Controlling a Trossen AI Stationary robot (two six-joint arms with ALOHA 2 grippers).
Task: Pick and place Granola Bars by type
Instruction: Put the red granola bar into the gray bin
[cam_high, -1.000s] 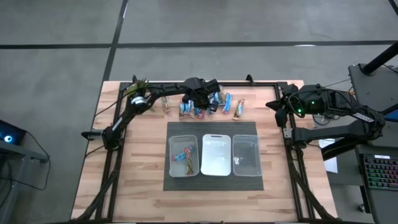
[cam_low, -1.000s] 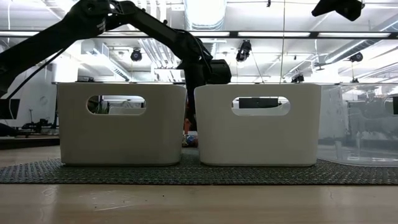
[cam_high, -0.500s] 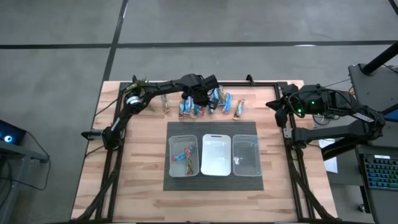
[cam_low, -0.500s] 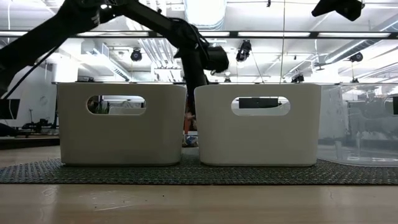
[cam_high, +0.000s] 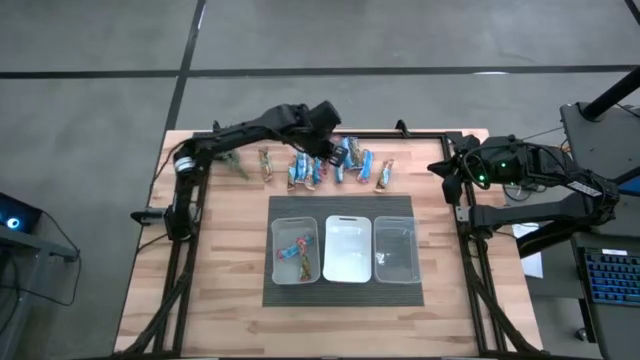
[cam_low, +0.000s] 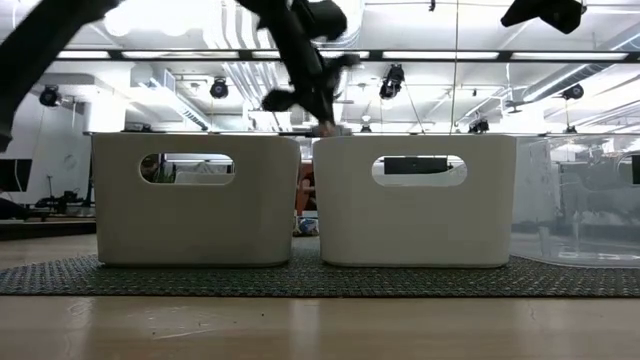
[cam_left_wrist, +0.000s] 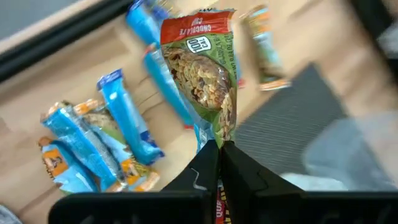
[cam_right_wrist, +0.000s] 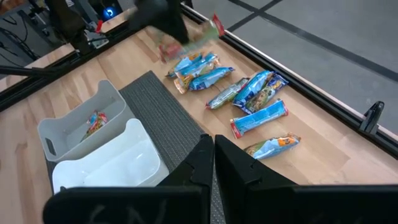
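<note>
One granola bar (cam_left_wrist: 208, 84) in the left tool (cam_left_wrist: 217, 163), its lower end hidden; right tool (cam_right_wrist: 208, 155) pressed together, empty.

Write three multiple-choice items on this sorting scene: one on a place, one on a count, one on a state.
1. Which bin already holds bars?
A. the one nearest the left arm's side
B. the middle one
C. the one nearest the right arm's side

2. How many bins sit on the dark mat?
A. two
B. three
C. four

3. What is the left tool doing?
A. hanging open over the mat
B. shut on a green-wrapped bar, lifted above the pile
C. resting inside a bin

Answers:
1 A: the high view shows colourful wrappers only in that bin.
2 B: three bins stand side by side on the mat.
3 B: the left wrist view shows the fingers closed on the wrapper's middle, with the other bars below on the table.

The right tool waits at the table's right edge.
</note>
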